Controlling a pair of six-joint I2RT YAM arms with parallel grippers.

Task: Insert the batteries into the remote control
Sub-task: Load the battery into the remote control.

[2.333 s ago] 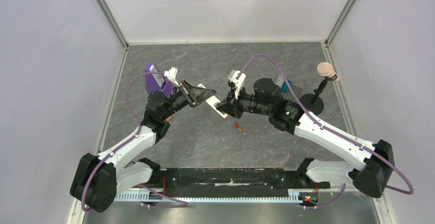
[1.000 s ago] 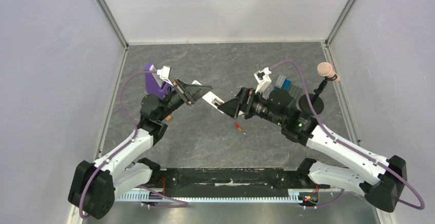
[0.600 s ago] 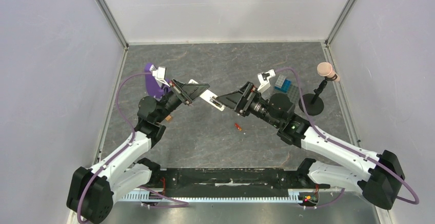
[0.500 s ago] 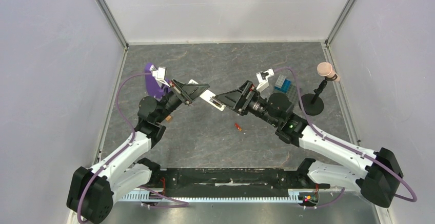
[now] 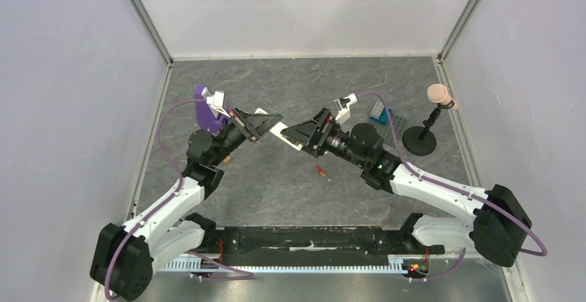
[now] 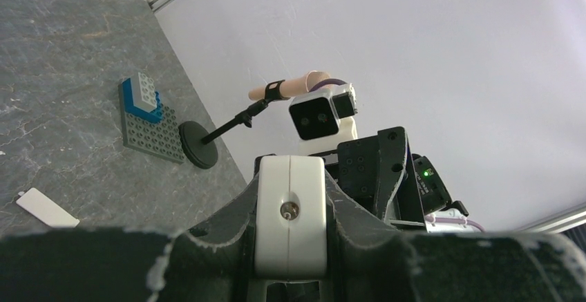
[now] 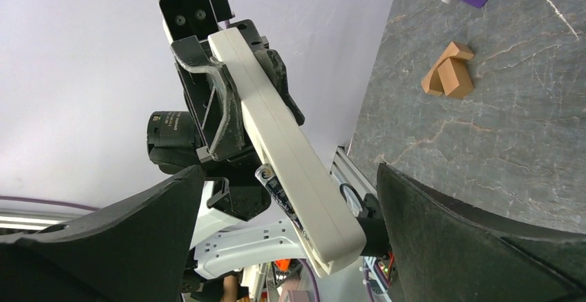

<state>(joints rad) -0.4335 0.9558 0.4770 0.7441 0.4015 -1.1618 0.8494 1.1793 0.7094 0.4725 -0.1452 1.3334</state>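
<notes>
My left gripper (image 5: 269, 123) is shut on the remote control (image 5: 278, 130), a slim white bar held off the table and slanting down to the right. Seen end-on in the left wrist view, the remote control (image 6: 290, 215) is clamped between both fingers. My right gripper (image 5: 296, 136) is open, its two fingers straddling the remote control's (image 7: 283, 143) free end without touching it. A dark battery (image 7: 280, 195) lies along the remote's upper side near that end. The red-orange battery (image 5: 320, 171) lies on the table below both grippers.
A purple stand (image 5: 204, 107) stands behind the left arm, with a small wooden block (image 7: 449, 74) near it. At the right are a brick baseplate (image 5: 379, 114) and a black microphone stand (image 5: 421, 139). A flat white strip (image 6: 45, 209) lies on the table.
The right arm has turned its wrist, bringing its open fingers around the remote's free end. The left gripper has kept the remote nearly still.
</notes>
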